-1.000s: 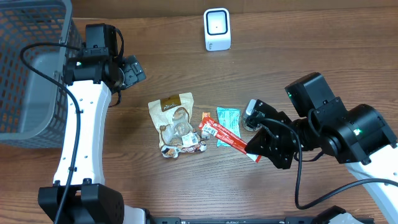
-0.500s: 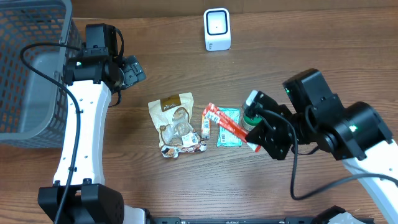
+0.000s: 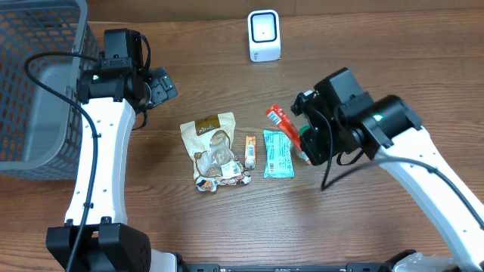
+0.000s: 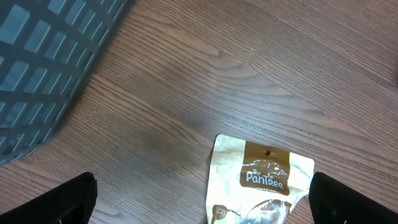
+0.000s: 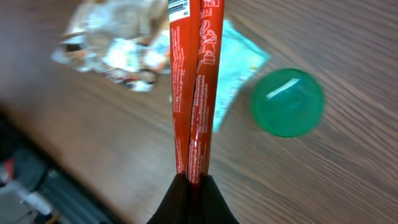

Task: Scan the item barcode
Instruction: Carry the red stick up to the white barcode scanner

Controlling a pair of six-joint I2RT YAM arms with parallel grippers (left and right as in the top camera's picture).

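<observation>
Firstly, from overhead: holds the red stick pack (image 3: 277, 118) in the right gripper (image 3: 305, 151), clamped on its near end and lifted above the table (image 3: 378, 60), the free end pointing far and left, toward the white scanner (image 3: 264, 35) at the far edge but well apart from it. Beneath, on the wood: a teal packet (image 3: 277, 153), a small orange bar (image 3: 250, 150) and a brown pouch (image 3: 212, 147). To the left, near the basket (image 3: 30, 83), the left gripper (image 3: 160, 85), spread wide and carrying nothing. Next, from the left wrist: the brown pouch and bare wood between fingertips set far apart, and the basket at the upper left. Lastly, from the right wrist: dark fingers (image 5: 211, 208) pressed together on the very end of the pack, with the barcode (image 5: 178, 6) on a white patch at the opposite tip, uncovered. Looks very light, thin and bendable, with glossy film, so probably slippery and ready to droop or swing at the free end. Better to grip at the flat end seam, away from the barcode, and to turn the printed tip slowly toward the scanner window.
</observation>
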